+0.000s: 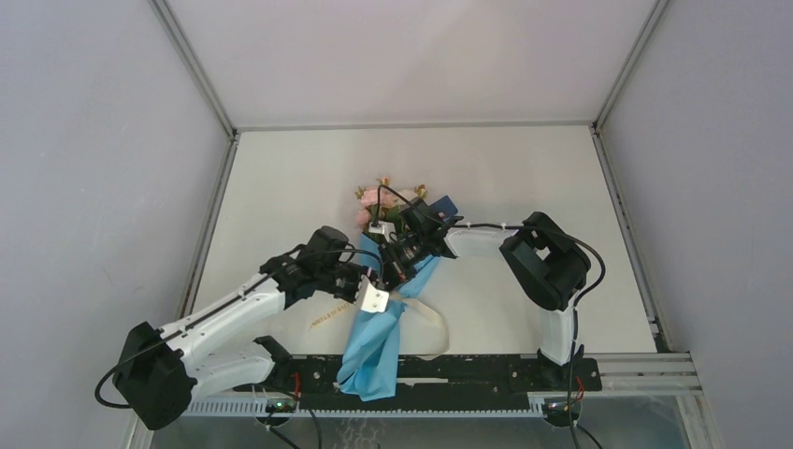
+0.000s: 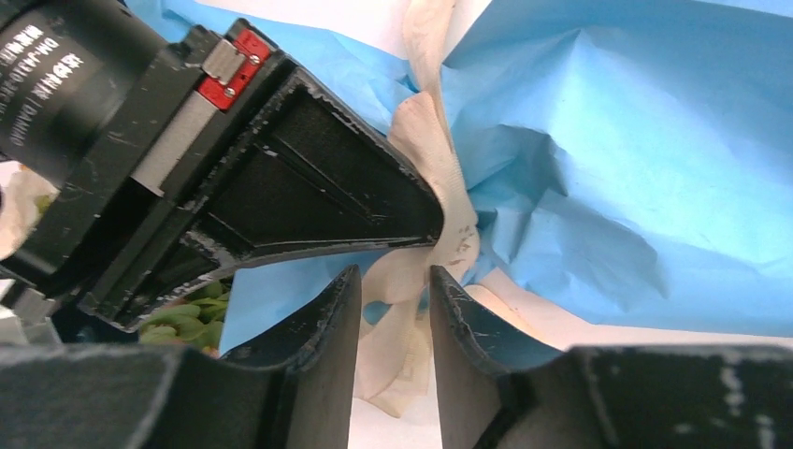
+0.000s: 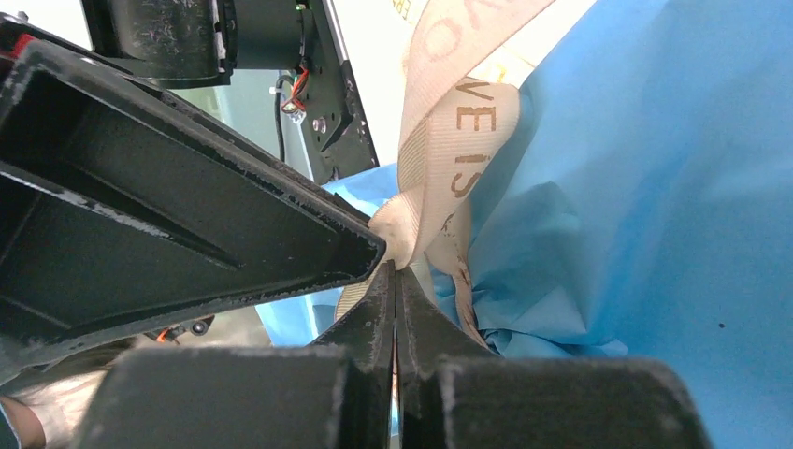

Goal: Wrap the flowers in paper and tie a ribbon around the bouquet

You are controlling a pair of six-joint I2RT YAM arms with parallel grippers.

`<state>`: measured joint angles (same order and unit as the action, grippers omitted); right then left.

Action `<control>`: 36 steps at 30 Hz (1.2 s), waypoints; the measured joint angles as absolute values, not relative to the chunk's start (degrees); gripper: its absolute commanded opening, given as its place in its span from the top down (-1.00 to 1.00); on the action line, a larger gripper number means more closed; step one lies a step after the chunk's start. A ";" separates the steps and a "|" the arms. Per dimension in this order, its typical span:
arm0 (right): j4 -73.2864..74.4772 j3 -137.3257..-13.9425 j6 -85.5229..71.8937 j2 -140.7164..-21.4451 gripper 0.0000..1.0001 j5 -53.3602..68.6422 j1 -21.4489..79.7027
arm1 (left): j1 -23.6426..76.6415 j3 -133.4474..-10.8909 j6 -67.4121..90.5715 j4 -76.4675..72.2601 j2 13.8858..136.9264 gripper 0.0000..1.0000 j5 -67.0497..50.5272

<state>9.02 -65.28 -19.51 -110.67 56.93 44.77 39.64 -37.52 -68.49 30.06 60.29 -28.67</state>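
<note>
The bouquet lies on the white table, its flowers point(image 1: 376, 199) at the far end and the blue paper point(image 1: 374, 346) cone running toward the near edge. A cream ribbon point(image 1: 432, 318) with printed letters crosses the paper's middle and loops out to the right. My right gripper point(image 3: 395, 267) is shut, pinching the ribbon point(image 3: 449, 140) at its tips against the paper point(image 3: 655, 187). Facing it tip to tip, my left gripper point(image 2: 395, 276) has its jaws apart. The ribbon point(image 2: 435, 159) hangs loose between them. Green leaves point(image 2: 187, 318) show under the right finger.
One ribbon tail point(image 1: 323, 318) lies on the table left of the paper. The black base rail point(image 1: 468, 369) runs along the near edge, with the paper's tip over it. Grey enclosure walls and metal frame bars point(image 1: 210, 224) bound the table.
</note>
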 measured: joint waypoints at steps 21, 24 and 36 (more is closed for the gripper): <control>9.69 -65.28 -19.42 -109.16 1.00 55.79 44.82 | 40.03 -36.53 -67.88 29.69 61.76 0.62 -29.34; 9.69 -65.28 -19.42 -109.16 1.00 55.75 44.82 | 40.14 -36.27 -67.48 29.61 61.84 0.99 -29.28; 11.11 -65.28 -19.44 -109.08 1.00 52.40 43.62 | 40.25 -36.38 -66.83 30.92 60.07 1.00 -27.51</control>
